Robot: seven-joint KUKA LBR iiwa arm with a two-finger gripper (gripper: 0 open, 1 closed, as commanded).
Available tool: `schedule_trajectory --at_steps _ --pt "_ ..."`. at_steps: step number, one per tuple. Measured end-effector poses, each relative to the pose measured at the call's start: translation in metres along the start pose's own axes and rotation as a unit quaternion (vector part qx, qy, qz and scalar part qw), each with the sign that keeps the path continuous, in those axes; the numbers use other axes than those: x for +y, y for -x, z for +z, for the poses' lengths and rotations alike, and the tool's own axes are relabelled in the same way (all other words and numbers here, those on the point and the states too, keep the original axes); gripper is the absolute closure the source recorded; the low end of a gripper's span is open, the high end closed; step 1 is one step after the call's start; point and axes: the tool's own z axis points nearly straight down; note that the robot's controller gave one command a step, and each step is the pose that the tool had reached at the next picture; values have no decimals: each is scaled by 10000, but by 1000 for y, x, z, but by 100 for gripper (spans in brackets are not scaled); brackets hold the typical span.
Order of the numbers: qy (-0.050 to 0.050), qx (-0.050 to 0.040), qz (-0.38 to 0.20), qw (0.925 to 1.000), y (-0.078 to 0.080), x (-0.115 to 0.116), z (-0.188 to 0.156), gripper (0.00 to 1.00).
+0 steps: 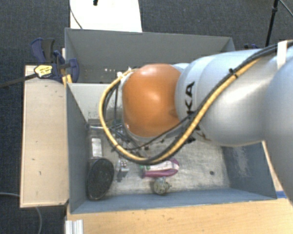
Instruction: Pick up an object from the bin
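From the camera view above, the arm (244,96) sweeps in from the right and hangs over the left half of the grey bin (151,48). Its orange cover (149,99) sits square in the middle, with a loop of yellow and black cable (106,126) curling round it on the left side. Below that cover, the gripper (121,166) pokes down toward the bin floor near the front-left. Most of it is tucked under the cover, so I cannot tell whether the jaws are spread or pressed together.

Down on the floor, a black oval pad (98,178) lies in the front-left corner, just beside the gripper's tip. On the other side, close by, a pink-and-white packet (160,169) lies flat, and a small round greyish lump (161,185) sits just in front of it, against the front wall. A pale silvery wrapper (96,146) rests along the left wall, behind the black pad. The gripper stands between the pad and the packet, and nothing can be seen held in it.
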Motion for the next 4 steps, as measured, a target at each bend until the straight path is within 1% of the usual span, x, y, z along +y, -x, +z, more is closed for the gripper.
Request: schedule_trajectory --at_steps 1,2,3,4 --pt "2 -84 -464 9989 -3 16 99 0" --pt "3 -49 -1024 9947 6 -88 125 0" --pt "12 -61 -1021 9948 6 -84 123 100" --pt "-6 -88 -1868 9824 59 -106 -48 100"
